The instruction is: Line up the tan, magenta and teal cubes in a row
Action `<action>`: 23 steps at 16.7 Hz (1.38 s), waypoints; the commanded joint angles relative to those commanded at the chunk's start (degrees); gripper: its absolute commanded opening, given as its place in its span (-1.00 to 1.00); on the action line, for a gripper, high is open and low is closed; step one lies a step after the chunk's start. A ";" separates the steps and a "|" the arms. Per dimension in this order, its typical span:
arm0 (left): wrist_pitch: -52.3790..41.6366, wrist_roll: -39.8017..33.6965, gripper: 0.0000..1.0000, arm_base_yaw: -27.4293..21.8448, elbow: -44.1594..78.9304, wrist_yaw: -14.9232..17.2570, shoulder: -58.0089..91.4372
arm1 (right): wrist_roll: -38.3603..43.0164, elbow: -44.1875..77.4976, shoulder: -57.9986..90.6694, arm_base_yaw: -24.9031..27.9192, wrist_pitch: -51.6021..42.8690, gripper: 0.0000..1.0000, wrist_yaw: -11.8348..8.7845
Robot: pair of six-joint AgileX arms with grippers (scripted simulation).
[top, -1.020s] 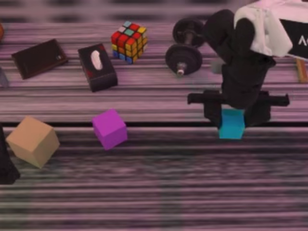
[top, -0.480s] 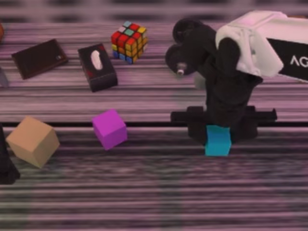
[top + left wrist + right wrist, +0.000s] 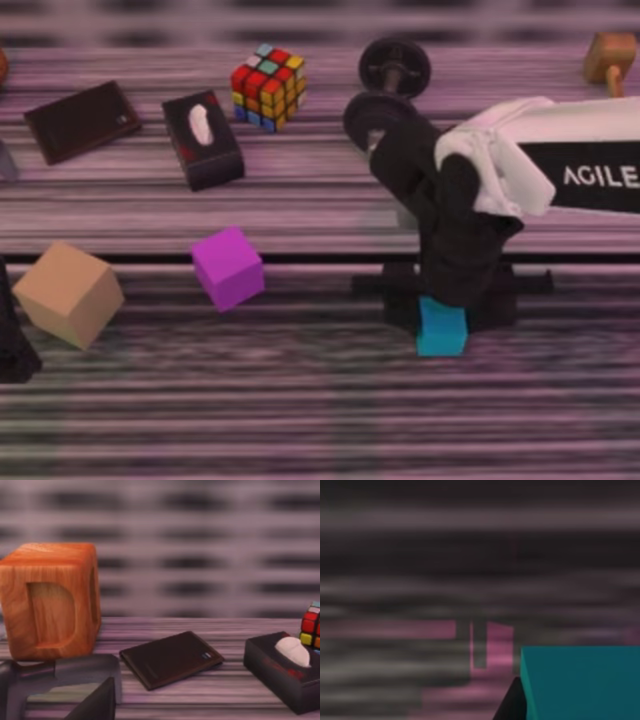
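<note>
My right gripper (image 3: 444, 318) is shut on the teal cube (image 3: 442, 332) and holds it right of the table's centre, toward the front. The right wrist view shows the same teal cube (image 3: 580, 682) close up, with a dark fingertip (image 3: 512, 705) against its side. Left of centre, the magenta cube (image 3: 228, 267) rests on the table. Farther left, near the edge, is the larger tan cube (image 3: 68, 293). My left gripper (image 3: 12, 345) is parked at the left edge, beside the tan cube.
Along the back stand a multicoloured puzzle cube (image 3: 268, 85), a black tissue box (image 3: 203, 139), a dark wallet (image 3: 82, 121) and a black dumbbell (image 3: 385, 95). A small wooden mallet lies at the back right. A wooden letter block (image 3: 50, 600) stands at the left of the left wrist view.
My right arm has carried the teal cube leftward and toward the table's front. The tan and magenta cubes and my left arm have not moved.
</note>
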 joint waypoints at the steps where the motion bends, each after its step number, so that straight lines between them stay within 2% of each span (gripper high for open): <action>1: 0.00 0.00 1.00 0.00 0.00 0.00 0.00 | 0.02 -0.46 0.31 0.03 0.65 -1.00 0.02; 5: 0.00 0.00 1.00 0.00 0.00 0.00 0.00 | 0.02 -0.53 0.37 0.04 0.75 -1.00 0.03; 18: 0.00 0.00 1.00 0.00 0.00 0.00 0.00 | 0.02 -0.53 0.37 0.04 0.75 0.96 0.03; 23: 0.00 0.00 1.00 0.00 0.00 0.00 0.00 | 0.02 -0.53 0.37 0.04 0.75 1.00 0.03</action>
